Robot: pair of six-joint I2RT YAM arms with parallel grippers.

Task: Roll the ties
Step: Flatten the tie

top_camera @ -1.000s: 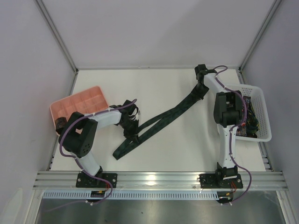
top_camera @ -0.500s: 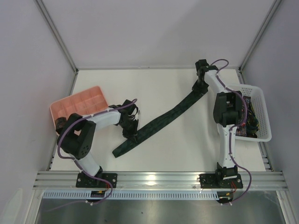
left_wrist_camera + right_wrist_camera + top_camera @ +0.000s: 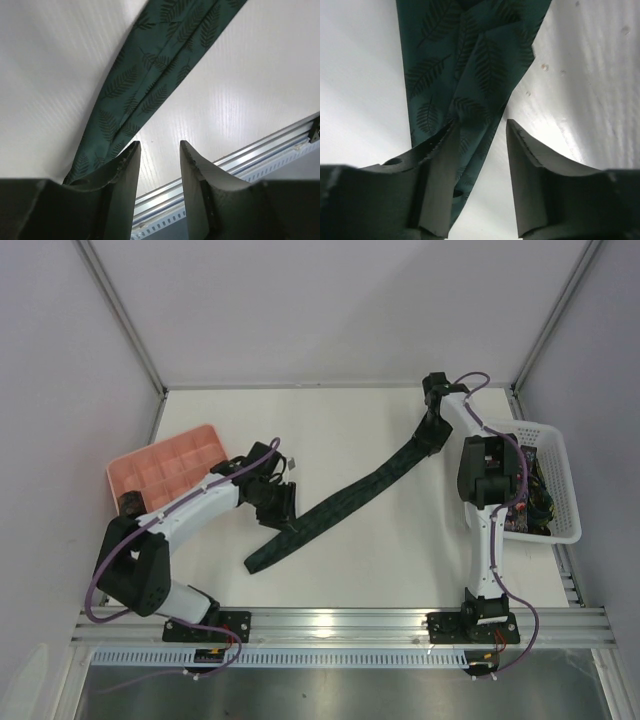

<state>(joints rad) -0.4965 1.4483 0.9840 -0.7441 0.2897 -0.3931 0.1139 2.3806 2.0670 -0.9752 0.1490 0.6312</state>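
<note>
My left hand (image 3: pixel 159 145) is apart, empty, and the green leaf-print tie (image 3: pixel 150 75) lies on the counter (image 3: pixel 240 100) just off my left finger. My right hand (image 3: pixel 483 124) is apart over its other end. It looks soft, light and slippery, so I'd pinch one end flat.
</note>
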